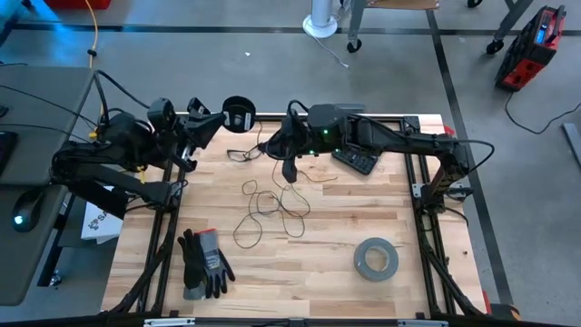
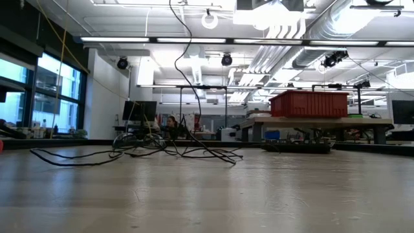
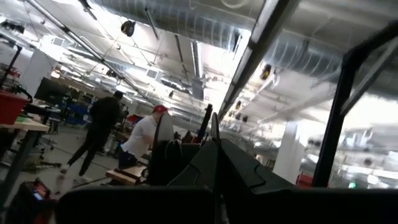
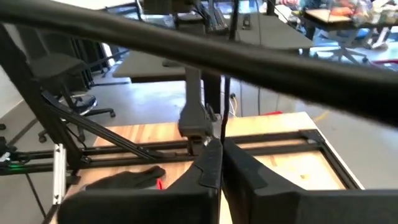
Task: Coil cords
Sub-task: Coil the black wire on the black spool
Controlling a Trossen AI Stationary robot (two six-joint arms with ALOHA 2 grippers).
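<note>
- The cord (image 1: 272,204) lies in loose tangled loops on the wooden bench (image 1: 318,272), around the middle, a little toward the far-left part; one strand runs up from the loops to the right hand.
- In the low view the cord (image 2: 139,152) spreads flat across the bench top, and a thin strand rises from it out of the top of the picture.
- The spool (image 1: 238,113) is held in the air above the bench's far edge, at the left arm's tip.
- The right hand (image 1: 290,170) hangs over the far middle of the bench, above the loops, its fingers pressed together; in the right wrist view the fingers (image 4: 208,165) meet with a thin dark strand running up from between them, so it seems to pinch the cord.
- The left hand (image 1: 204,127) is raised at the far-left corner, off to the side of the loops; in the left wrist view its fingers (image 3: 214,158) are pressed together and point up toward the ceiling, with the spool's rim pinched between them.
- A grey tape roll (image 1: 375,259) lies near the right front of the bench, well apart from the cord.
- A pair of dark gloves (image 1: 204,263) lies at the left front.
- 2 people (image 3: 124,137) stand in the room beyond.
</note>
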